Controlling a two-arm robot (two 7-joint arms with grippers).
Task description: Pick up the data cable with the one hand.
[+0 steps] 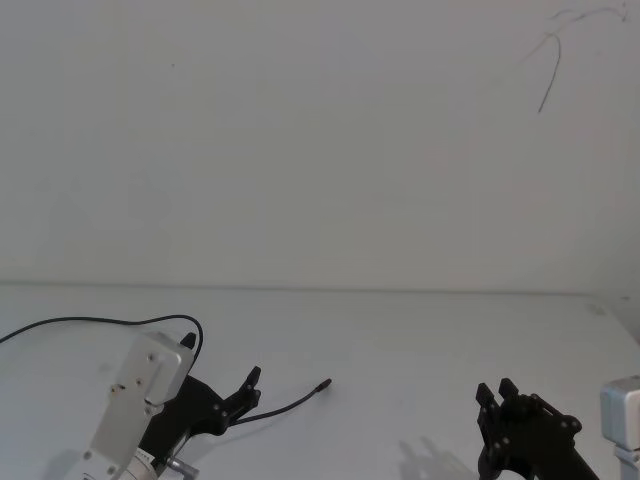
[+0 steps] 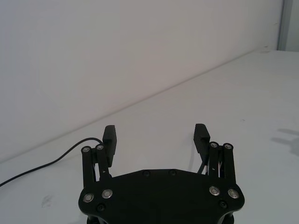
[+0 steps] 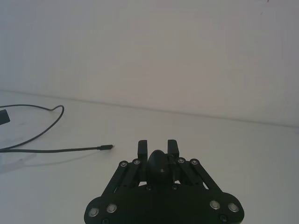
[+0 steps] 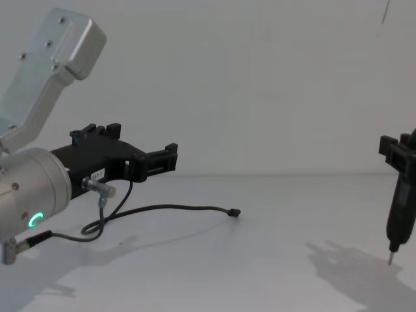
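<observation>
The data cable point(image 1: 292, 402) is a thin black line lying on the white table, with its small plug point(image 1: 324, 383) pointing right. It also shows in the chest view point(image 4: 182, 208) and the right wrist view point(image 3: 56, 150). My left gripper point(image 1: 248, 392) hovers just above the cable's middle stretch, and its fingers point(image 2: 110, 135) stand wide open with nothing between them. From the side, this gripper point(image 4: 170, 158) sits above the cable without touching it. At the lower right, my right gripper point(image 1: 497, 392) is shut on a slim black pen-like tool point(image 4: 394, 214), well away from the cable.
The cable's far part point(image 1: 100, 321) loops off the left edge of the table. A short black wire with silver connectors point(image 4: 97, 187) hangs from my left wrist. The white wall point(image 1: 320, 150) rises behind the table's back edge. Bare table lies between the two grippers.
</observation>
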